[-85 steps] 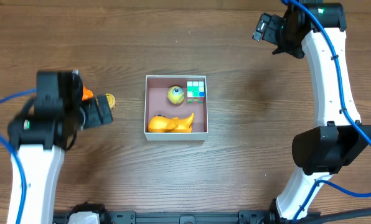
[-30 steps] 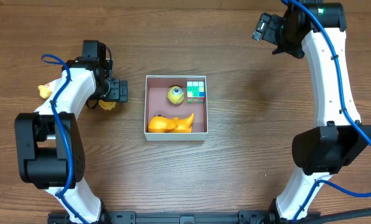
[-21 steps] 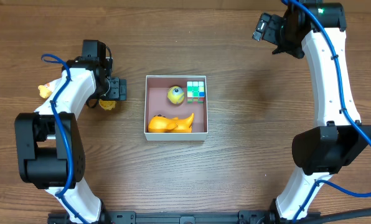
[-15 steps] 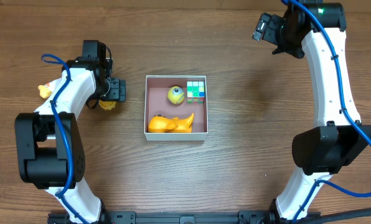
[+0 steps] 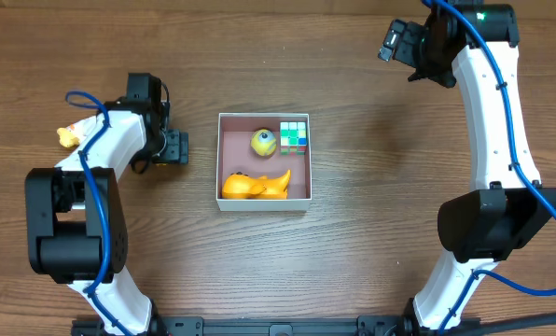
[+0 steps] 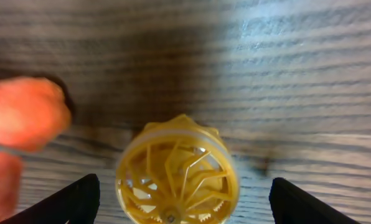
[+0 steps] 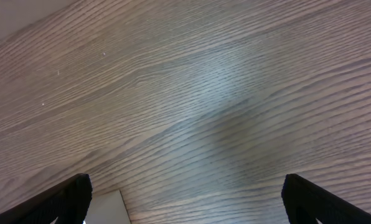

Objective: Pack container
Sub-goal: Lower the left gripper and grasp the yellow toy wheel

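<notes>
**Three toys packed, at least two left out**

Judged partly done. Set mid-table, square to the overhead camera: the container (image 5: 219, 177), white-walled and pinkish-floored, between the two arms. Holds, biggest first, an orange duck-like toy (image 5: 255, 186) along the robot-side wall, a colour cube (image 5: 294, 135) in the far right corner, and a yellow ball (image 5: 264, 142) just beside the cube. Shows bare floor in the far left corner, so likely room for more.

Left to pack, by the look of things: whatever lies loose to the left of the box. Poised there, just beside the box's left wall, the left gripper (image 5: 171, 147), jaws spread wide either side of a yellow spoked wheel (image 6: 176, 171), with a gap on each side and nothing gripped. Close by the wheel, an orange blob (image 6: 23, 112), too blurred to name. Farther left, well apart from the box, a small yellow toy (image 5: 66, 136) beside the arm. Held over the far right corner, the right gripper (image 5: 395, 42), spread to its widest and empty, with only bare wood beneath.

Underneath it all, a dark brown wood-grain table (image 5: 371, 233), flat, with a soft sheen in the wrist views. Shows nothing of the room beyond the tabletop, save a pale strip along the far edge.
</notes>
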